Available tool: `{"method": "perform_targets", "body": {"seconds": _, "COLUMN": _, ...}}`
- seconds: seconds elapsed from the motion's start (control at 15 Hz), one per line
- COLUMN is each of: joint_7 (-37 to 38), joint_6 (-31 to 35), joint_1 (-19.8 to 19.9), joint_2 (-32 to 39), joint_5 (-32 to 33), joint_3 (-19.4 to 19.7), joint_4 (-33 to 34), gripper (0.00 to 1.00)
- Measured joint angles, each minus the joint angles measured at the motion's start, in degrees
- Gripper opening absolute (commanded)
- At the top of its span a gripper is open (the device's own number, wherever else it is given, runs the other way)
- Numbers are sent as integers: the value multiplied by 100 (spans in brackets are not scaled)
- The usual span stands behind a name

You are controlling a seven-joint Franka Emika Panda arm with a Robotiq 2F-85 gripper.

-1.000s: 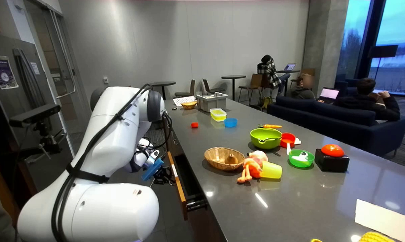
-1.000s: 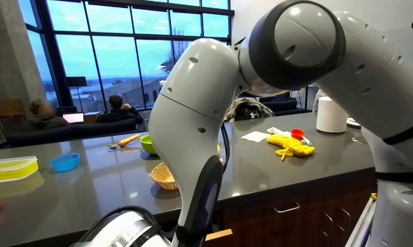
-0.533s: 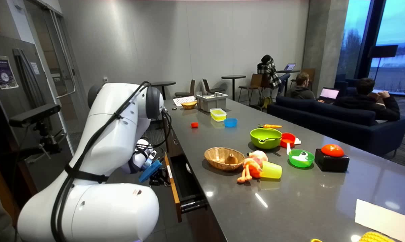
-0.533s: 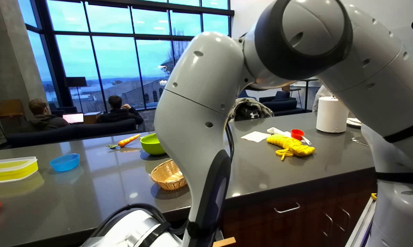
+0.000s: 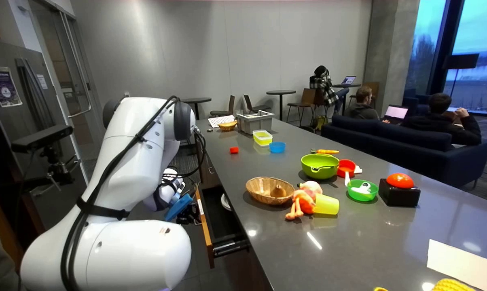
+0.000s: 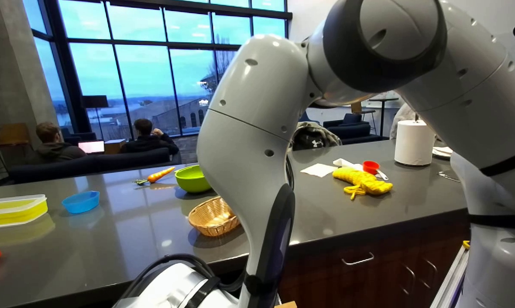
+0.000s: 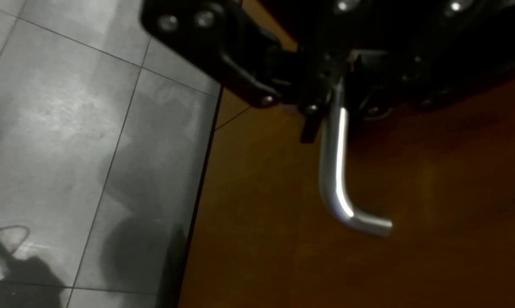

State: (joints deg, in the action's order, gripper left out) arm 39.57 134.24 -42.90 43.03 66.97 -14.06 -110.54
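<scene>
In the wrist view my gripper [image 7: 336, 96] is shut on the silver drawer handle [image 7: 336, 171], one finger on each side of the bar. The handle is bent at its lower end, towards the brown wooden drawer front [image 7: 368, 265]. In an exterior view the gripper [image 5: 190, 217] is a small dark shape at the outer face of the drawer front [image 5: 204, 228]. The drawer stands open below the counter, with a black interior [image 5: 223, 224]. A white rounded thing [image 5: 226, 202] shows inside it, partly hidden by the counter. The gripper is out of sight in an exterior view, where only the drawer's edge [image 6: 286, 305] shows.
The grey counter [image 5: 284, 246] bears a wicker basket [image 5: 263, 198], an orange plush toy [image 5: 302, 202], a yellow cup [image 5: 326, 204], a green bowl [image 5: 319, 171], a red-topped black button [image 5: 399, 192] and a grey bin [image 5: 255, 122]. A camera on a stand [image 5: 43, 137] is behind the arm.
The arm has moved back from the counter with the gripper on the handle. The drawer has slid further out, and the white thing inside has come into view.
</scene>
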Motion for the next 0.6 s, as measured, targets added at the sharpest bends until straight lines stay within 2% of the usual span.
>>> {"method": "perform_targets", "body": {"seconds": 0.6, "joint_7": 650, "joint_6": 295, "joint_1": 0, "joint_2": -114, "joint_5": 632, "joint_3": -40, "joint_4": -274, "gripper": 1}}
